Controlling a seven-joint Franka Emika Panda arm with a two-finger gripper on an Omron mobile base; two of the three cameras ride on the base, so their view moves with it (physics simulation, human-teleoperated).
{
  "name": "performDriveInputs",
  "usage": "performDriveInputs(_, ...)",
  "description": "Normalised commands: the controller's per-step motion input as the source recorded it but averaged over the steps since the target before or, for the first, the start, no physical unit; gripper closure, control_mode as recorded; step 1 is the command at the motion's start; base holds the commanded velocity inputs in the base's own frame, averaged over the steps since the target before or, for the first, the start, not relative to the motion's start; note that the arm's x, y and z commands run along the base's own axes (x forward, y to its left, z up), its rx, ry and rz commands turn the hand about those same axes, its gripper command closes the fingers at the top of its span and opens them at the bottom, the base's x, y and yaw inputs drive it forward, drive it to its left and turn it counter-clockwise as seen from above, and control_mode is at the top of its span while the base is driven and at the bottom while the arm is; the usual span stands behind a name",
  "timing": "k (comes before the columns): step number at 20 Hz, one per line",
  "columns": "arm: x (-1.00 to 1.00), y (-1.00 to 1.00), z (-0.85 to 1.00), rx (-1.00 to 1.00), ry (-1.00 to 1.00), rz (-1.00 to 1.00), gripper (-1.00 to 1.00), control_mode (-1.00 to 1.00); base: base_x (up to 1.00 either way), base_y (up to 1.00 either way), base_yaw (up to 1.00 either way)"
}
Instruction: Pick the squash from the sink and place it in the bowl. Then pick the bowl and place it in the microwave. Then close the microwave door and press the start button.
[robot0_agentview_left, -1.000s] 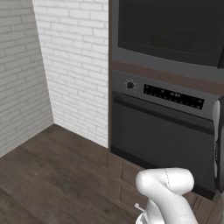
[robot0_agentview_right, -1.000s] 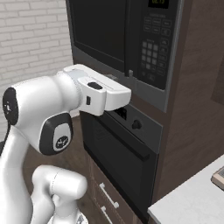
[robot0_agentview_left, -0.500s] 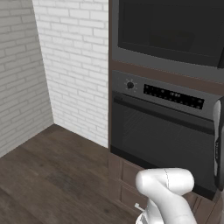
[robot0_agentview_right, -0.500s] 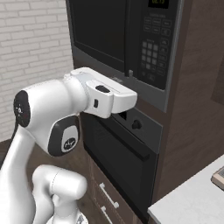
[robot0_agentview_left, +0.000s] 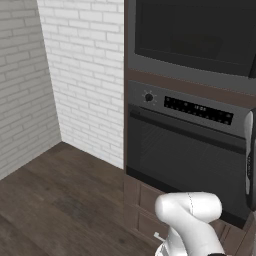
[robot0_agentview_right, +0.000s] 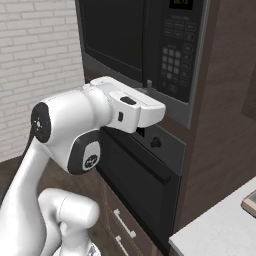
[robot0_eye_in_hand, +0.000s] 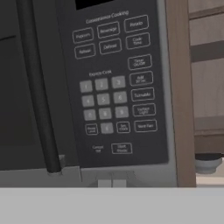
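Ana: Left base view first. What sits at the left?

Ben: White brick wall (robot0_agentview_left: 85, 85) on the left, dark wood floor (robot0_agentview_left: 55, 195) below it. Right of the wall stands the dark cabinet column, with the microwave door (robot0_agentview_left: 195, 30) shut at the top and the oven (robot0_agentview_left: 185, 150) below it, its knob (robot0_agentview_left: 148, 97) left of the display strip (robot0_agentview_left: 199, 109).

Ana: And from the right base view?

Ben: The white arm reaches from lower left toward the microwave (robot0_agentview_right: 145, 45). The hand ends just below the keypad (robot0_agentview_right: 176, 55), right at the grey lower trim, above the oven knob. At the far right, a pale counter corner (robot0_agentview_right: 220, 225).

Ana: The gripper?

Ben: Its body hides the fingers from the base cameras, and the hand view shows two small light tips (robot0_eye_in_hand: 111, 183) side by side at the bottom edge, close to the trim. Whether they are pressed together or spread, I cannot tell.

Ana: What does the hand view face?

Ben: The door's dark bar handle (robot0_eye_in_hand: 37, 87) at left, then the keypad, with the start button (robot0_eye_in_hand: 121, 148) low in it, just above the tips. Wooden shelving (robot0_eye_in_hand: 205, 78) at right.
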Motion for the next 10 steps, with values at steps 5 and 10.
performDriveInputs(5,0.22,-0.10,0.00,0.00,0.00,0.00,1.00,-1.00,0.00,0.00,0.00)
performDriveInputs(10,0.18,-0.17,-0.04,0.00,0.00,0.00,1.00,-1.00,0.00,0.00,0.00)
